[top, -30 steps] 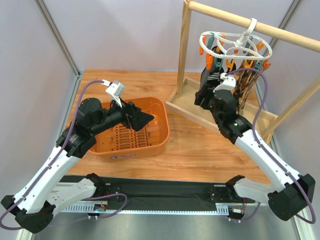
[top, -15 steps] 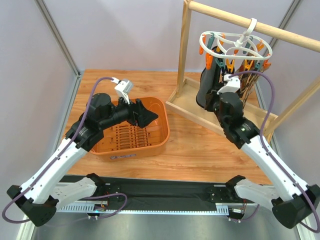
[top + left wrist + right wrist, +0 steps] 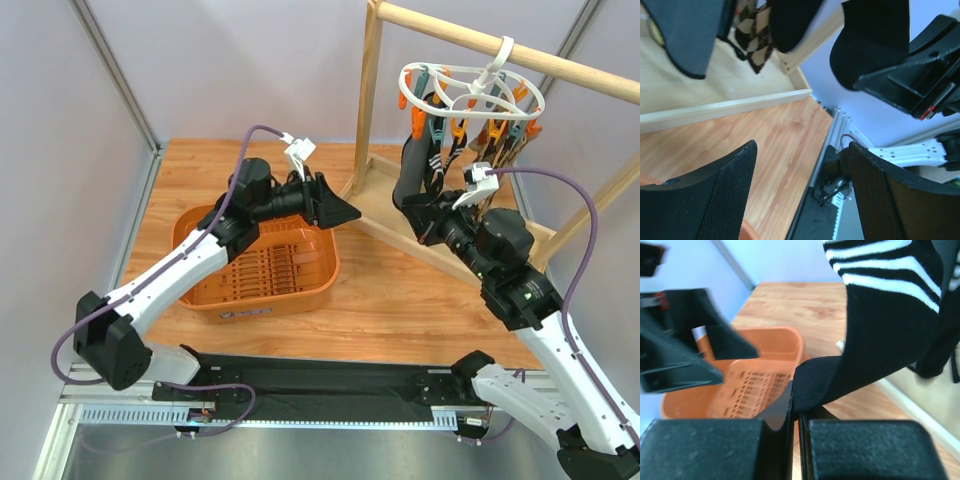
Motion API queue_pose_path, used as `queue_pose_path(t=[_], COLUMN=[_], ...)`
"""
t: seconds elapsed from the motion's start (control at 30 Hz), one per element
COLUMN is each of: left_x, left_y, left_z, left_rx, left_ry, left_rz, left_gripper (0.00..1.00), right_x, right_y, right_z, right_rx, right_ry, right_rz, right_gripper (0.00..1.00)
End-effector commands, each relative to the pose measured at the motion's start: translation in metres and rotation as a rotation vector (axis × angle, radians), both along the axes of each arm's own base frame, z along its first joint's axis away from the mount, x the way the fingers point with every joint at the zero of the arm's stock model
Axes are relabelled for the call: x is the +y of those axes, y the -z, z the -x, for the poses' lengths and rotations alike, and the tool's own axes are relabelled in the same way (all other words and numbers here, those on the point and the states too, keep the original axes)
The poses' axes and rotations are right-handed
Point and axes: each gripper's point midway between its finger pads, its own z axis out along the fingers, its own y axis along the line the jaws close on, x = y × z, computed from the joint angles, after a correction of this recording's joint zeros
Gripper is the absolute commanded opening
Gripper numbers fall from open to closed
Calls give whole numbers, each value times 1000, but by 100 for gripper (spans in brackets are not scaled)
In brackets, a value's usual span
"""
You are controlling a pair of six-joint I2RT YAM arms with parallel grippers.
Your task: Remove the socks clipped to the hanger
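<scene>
The white ring hanger (image 3: 470, 88) hangs by its hook from the wooden rail, with orange and teal clips. Several socks (image 3: 488, 165) dangle from it. A black sock with white stripes (image 3: 418, 160) (image 3: 880, 335) still hangs from its clip, and my right gripper (image 3: 428, 215) (image 3: 795, 412) is shut on its lower end, stretching it toward me. My left gripper (image 3: 345, 210) (image 3: 802, 190) stands open in the air, left of the frame's base, holding nothing. In the left wrist view an argyle sock (image 3: 757, 37) and dark socks (image 3: 687, 35) hang above it.
An orange slotted basket (image 3: 300, 285) (image 3: 740, 385) sits on the wooden table under the left arm. The wooden rail frame has an upright post (image 3: 367, 110) and a shallow base tray (image 3: 380, 215) (image 3: 725, 107) beneath the hanger. Grey walls close in both sides.
The right gripper has shut on the black striped sock's end and drawn back toward the near edge. The left arm has swung from over the basket rightward to the frame.
</scene>
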Motion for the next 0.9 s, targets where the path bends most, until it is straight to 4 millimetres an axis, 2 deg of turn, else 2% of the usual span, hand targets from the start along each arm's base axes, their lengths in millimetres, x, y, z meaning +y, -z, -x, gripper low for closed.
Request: queue_pose_path(t=[0.0, 0.03, 0.07, 0.1, 0.17, 0.2, 0.27, 0.3, 0.37, 0.4, 0.43, 0.5, 0.53, 0.7, 0.87], left_x=[-22, -25, -30, -36, -45, -53, -59, -66, -73, -79, -84, -94, -98, -112, -116], left_y=[-57, -58, -67, -61, -71, -61, -68, -60, -67, -61, -68, -59, -65, -69, -76], left_z=[14, 14, 15, 9, 11, 4, 5, 1, 0, -3, -1, -2, 3, 7, 15], left_rx=[-109, -107, -110, -90, -80, -50, -36, -15, -12, 6, 2, 26, 21, 32, 47], left_ry=[137, 151, 166, 171, 214, 226, 263, 276, 297, 302, 320, 340, 360, 418, 480], left_rz=[171, 179, 209, 209, 250, 248, 285, 285, 320, 319, 328, 309, 316, 347, 389], left_gripper=[80, 80, 81, 81, 81, 81, 81, 81, 81, 80, 79, 77, 77, 78, 78], right_x=[17, 17, 18, 17, 13, 11, 7, 6, 5, 5, 4, 1, 0, -4, -3], right_y=[-5, -6, -3, -1, 0, 2, 2, 2, 1, 3, 2, 2, 2, 4, 4], right_z=[22, 24, 25, 26, 26, 26, 27, 28, 30, 31, 32, 34, 35, 37, 38], right_rx=[12, 8, 15, 18, 13, 18, 11, 15, 14, 19, 16, 12, 11, 13, 13], right_ry=[-134, -142, -145, -144, -127, -118, -100, -100, -100, -100, -97, -92, -90, -80, -84], right_rz=[-45, -46, -43, -37, -32, -28, -26, -28, -30, -28, -29, -25, -24, -13, -18], right_gripper=[0, 0, 0, 0, 0, 0, 0, 0, 0, 0, 0, 0, 0, 0, 0])
